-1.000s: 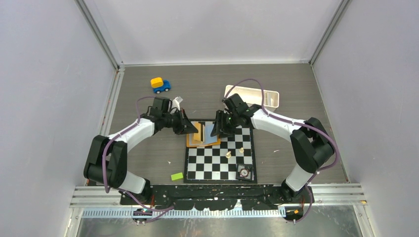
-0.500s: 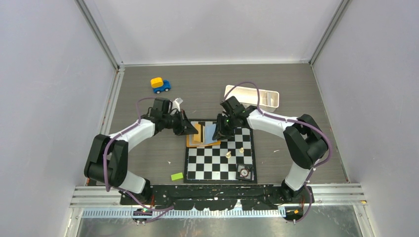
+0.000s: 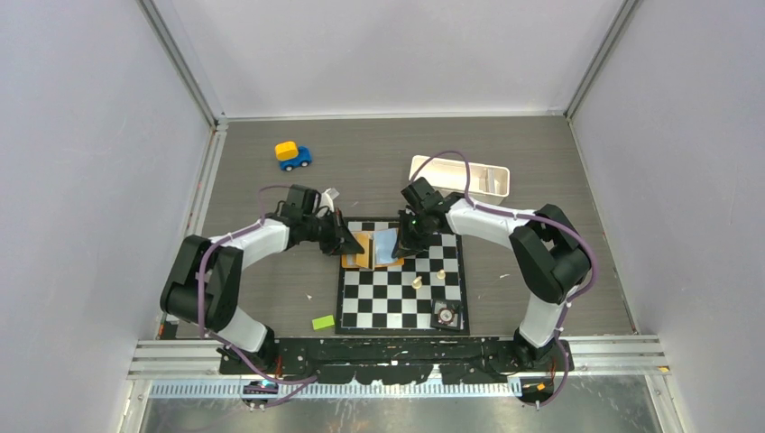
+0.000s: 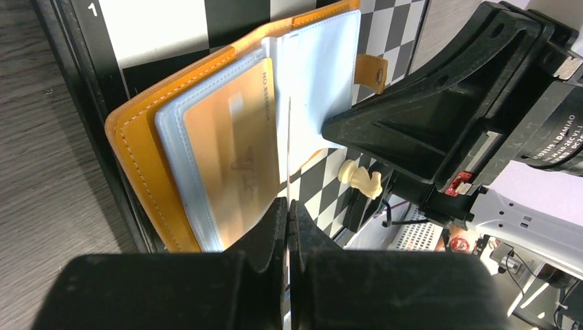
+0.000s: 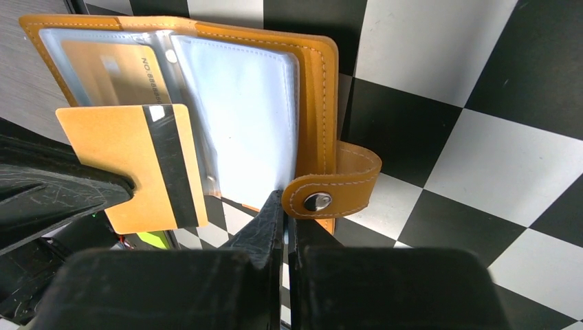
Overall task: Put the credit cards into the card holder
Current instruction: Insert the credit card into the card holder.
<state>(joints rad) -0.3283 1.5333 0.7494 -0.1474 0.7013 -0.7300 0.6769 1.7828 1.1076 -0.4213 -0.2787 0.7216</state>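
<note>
My left tool (image 4: 287,206) pinches a thin tan black-striped credit card (image 5: 124,165) at the lower left of the right wrist view. The empty clear sleeve (image 5: 240,117) of the open orange leather card holder (image 5: 328,103) lies just right of it. My right tool (image 5: 284,201) is pressed together on the sleeve's lower edge.

Seen from above, left arm (image 3: 253,242) and right arm (image 3: 487,221): white shells on links, black joints, bulky black elbows. Thin purple cables (image 3: 451,152) loop along both. Close up, left gripper (image 4: 287,210) and right gripper (image 5: 285,203): black wedge fingers, scuffed. Small green light (image 3: 413,219) at right wrist. Red tab (image 4: 458,184) beside black motor housing (image 4: 560,130); white lettering there, possibly "DAMIAO".
</note>
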